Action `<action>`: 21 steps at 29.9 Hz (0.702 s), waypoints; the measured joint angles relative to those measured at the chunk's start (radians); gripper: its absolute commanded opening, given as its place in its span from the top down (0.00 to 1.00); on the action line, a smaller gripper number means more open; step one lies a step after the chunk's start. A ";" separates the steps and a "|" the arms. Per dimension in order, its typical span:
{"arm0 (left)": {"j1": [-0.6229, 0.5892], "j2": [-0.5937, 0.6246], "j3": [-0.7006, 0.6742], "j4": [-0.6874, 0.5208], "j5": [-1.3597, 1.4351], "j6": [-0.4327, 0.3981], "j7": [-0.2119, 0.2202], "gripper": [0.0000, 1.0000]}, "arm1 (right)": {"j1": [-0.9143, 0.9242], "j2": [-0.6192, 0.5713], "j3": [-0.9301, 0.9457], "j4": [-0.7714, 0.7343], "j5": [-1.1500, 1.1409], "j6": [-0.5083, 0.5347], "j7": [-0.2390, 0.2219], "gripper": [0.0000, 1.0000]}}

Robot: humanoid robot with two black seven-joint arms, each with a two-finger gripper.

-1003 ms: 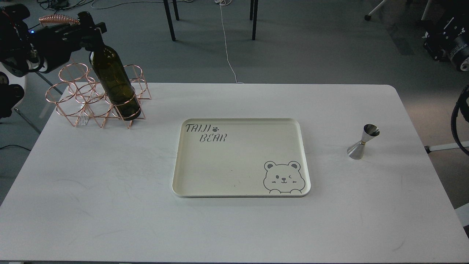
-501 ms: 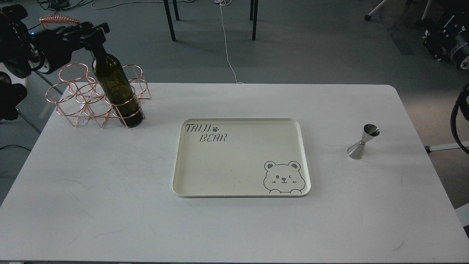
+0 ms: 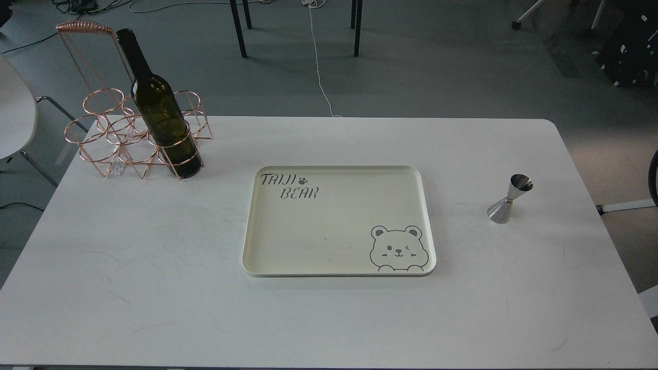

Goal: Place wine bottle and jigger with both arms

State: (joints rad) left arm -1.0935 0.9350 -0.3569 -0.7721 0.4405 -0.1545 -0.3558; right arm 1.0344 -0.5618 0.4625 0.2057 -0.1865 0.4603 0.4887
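The dark olive-green wine bottle [image 3: 159, 110] stands upright in the front right ring of a copper wire rack [image 3: 128, 139] at the table's far left. Nothing holds it. The shiny steel jigger [image 3: 509, 199] stands upright on the white table [image 3: 154, 288] at the right, apart from everything. My left gripper is out of the head view. A dark blurred part at the upper right edge [image 3: 632, 51] may belong to my right arm; the right gripper's fingers are at that corner.
A cream tray [image 3: 288, 257] with a bear drawing and "TAIJI BEAR" lettering lies at the table's middle, with nothing in it. The rack's tall handle [image 3: 82, 28] rises behind the bottle. A white chair [image 3: 15, 118] stands off the left edge.
My left gripper, which held the bottle's neck, has let go and drawn out of view to the left. The bottle stands about as before in the rack. The right arm has pulled back.
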 measured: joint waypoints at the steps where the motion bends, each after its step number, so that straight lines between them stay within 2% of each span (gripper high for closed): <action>1: 0.004 0.007 -0.001 0.007 -0.051 -0.020 -0.001 0.02 | -0.003 -0.001 0.001 -0.005 0.015 0.000 0.000 0.01; 10: 0.131 0.007 -0.003 0.125 -0.634 -0.301 -0.003 0.02 | -0.085 -0.003 -0.001 -0.013 0.176 0.013 0.000 0.02; 15: 0.210 -0.041 -0.010 0.146 -0.863 -0.331 -0.001 0.02 | -0.110 0.003 0.010 -0.014 0.254 0.013 -0.003 0.02; 21: 0.306 -0.159 -0.112 0.227 -0.962 -0.334 0.008 0.01 | -0.158 0.016 0.013 -0.013 0.429 0.015 -0.073 0.02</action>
State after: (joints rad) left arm -0.7871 0.7762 -0.4685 -0.5454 -0.5216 -0.4886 -0.3480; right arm 0.8763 -0.5456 0.4754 0.1927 0.2422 0.4751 0.4155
